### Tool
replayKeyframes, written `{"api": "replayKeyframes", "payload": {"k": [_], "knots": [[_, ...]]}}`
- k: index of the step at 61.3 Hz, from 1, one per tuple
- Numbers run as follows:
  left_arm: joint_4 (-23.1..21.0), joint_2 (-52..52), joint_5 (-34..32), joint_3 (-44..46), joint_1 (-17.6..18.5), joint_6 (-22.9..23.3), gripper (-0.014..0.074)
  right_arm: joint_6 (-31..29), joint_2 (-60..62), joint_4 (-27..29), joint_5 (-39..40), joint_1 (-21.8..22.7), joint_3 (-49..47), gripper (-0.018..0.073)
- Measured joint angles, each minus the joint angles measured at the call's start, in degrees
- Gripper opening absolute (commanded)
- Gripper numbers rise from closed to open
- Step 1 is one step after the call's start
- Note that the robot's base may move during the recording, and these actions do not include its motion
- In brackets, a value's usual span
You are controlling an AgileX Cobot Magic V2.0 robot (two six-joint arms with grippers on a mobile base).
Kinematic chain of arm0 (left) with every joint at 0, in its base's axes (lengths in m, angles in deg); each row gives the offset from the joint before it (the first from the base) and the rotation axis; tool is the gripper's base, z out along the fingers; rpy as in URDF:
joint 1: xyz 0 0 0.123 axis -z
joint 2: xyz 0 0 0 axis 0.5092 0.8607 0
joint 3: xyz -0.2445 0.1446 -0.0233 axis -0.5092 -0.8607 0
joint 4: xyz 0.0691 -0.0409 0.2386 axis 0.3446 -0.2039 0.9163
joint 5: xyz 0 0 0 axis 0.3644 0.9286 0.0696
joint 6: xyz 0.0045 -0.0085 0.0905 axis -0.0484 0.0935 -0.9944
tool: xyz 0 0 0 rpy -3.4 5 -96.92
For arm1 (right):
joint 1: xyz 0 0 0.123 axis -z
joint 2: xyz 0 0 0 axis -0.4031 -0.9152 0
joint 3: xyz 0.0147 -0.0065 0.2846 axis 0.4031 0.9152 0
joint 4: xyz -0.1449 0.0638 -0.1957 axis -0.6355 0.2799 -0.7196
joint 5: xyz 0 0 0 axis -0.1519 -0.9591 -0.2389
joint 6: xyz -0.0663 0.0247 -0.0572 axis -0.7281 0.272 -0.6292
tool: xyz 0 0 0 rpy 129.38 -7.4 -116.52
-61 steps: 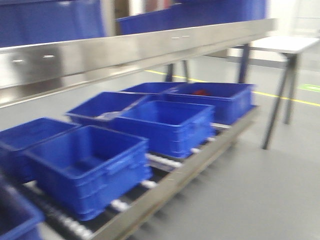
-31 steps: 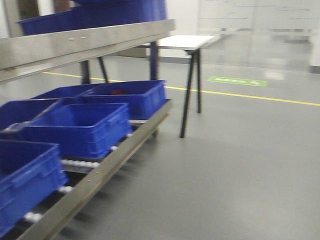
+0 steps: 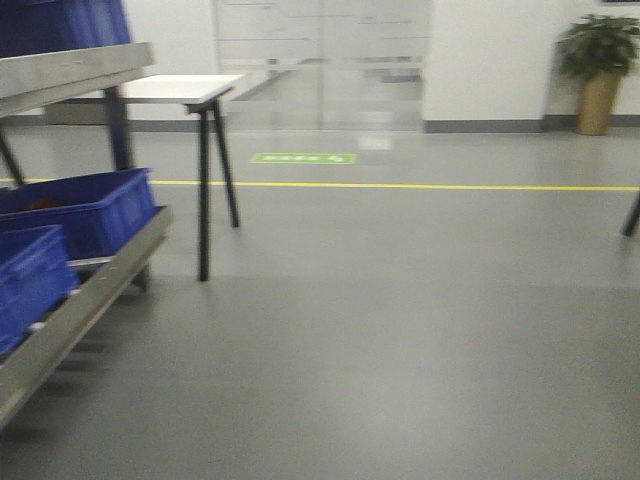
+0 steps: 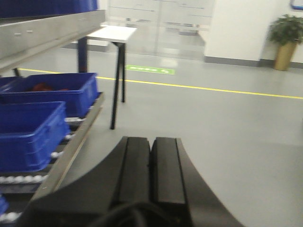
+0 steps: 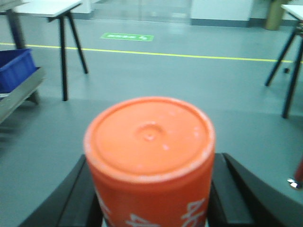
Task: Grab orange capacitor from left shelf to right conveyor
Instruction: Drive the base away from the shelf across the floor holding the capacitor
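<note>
The orange capacitor (image 5: 149, 156) fills the right wrist view, its flat top facing the camera and white print on its side. My right gripper (image 5: 156, 194) is shut on it, one black finger (image 5: 83, 198) on each side. In the left wrist view my left gripper (image 4: 151, 146) is shut, pads together, with nothing held. The steel left shelf (image 3: 70, 65) stands at the far left of the front view and shows again as the left shelf (image 4: 47, 30) in the left wrist view. The right conveyor is out of view.
Blue bins (image 3: 90, 205) sit on the roller rack under the shelf at the left. A white table (image 3: 180, 88) on black legs stands beyond it. Grey floor with a yellow line (image 3: 400, 186) spreads ahead. A potted plant (image 3: 600, 60) stands far right; black table legs (image 5: 289, 71) are on the right.
The front view has swung to the right. The shelf and blue bins have slid from the middle to the left edge, and floor now takes up most of the view.
</note>
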Motion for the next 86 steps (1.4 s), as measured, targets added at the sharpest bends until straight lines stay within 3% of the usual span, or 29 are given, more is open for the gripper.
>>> {"api": "replayKeyframes", "payload": {"k": [86], "knots": [[0.00, 0.00, 0.00, 0.00, 0.00, 0.00, -0.0105, 0.00, 0.00, 0.00, 0.00, 0.00, 0.00, 0.0073]]}}
